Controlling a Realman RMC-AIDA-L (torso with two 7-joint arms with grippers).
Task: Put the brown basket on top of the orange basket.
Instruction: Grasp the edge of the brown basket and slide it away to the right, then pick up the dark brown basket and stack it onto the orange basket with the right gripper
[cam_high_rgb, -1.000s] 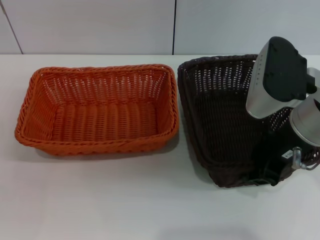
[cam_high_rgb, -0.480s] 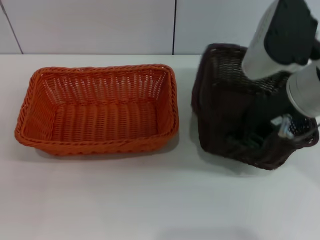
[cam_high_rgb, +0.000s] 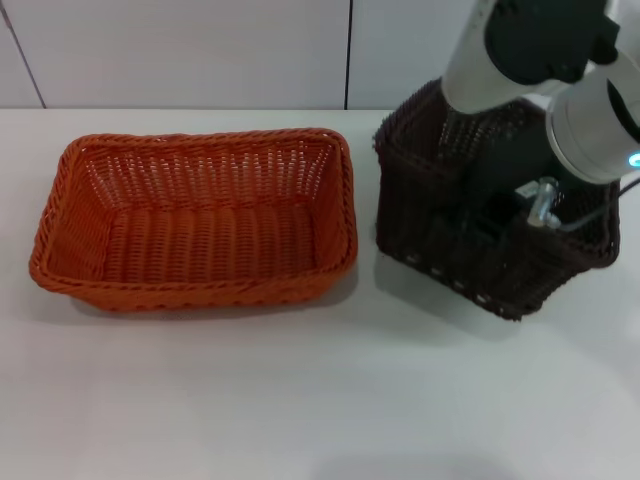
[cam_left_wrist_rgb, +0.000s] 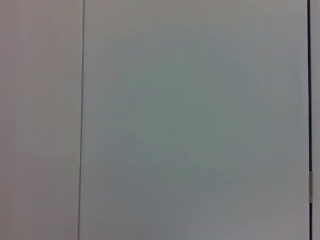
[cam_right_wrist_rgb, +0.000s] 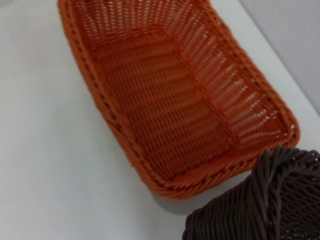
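The orange basket (cam_high_rgb: 200, 220) sits flat on the white table at the left, open side up; it also shows in the right wrist view (cam_right_wrist_rgb: 170, 100). The brown basket (cam_high_rgb: 440, 240) is at the right, tilted, with its near right side raised off the table. My right gripper (cam_high_rgb: 508, 222) reaches down into it and is shut on its near right wall; the dark fingers are mostly hidden against the weave. A corner of the brown basket shows in the right wrist view (cam_right_wrist_rgb: 260, 210), overlapping the orange basket's rim. My left gripper is out of view.
The white table (cam_high_rgb: 300, 400) stretches in front of both baskets. A pale panelled wall (cam_high_rgb: 200, 50) stands behind the table. The left wrist view shows only a wall panel (cam_left_wrist_rgb: 190, 120).
My right arm has risen and swung, lifting and tilting the brown basket off the table and drawing it a little toward the orange basket. The orange basket has not moved.
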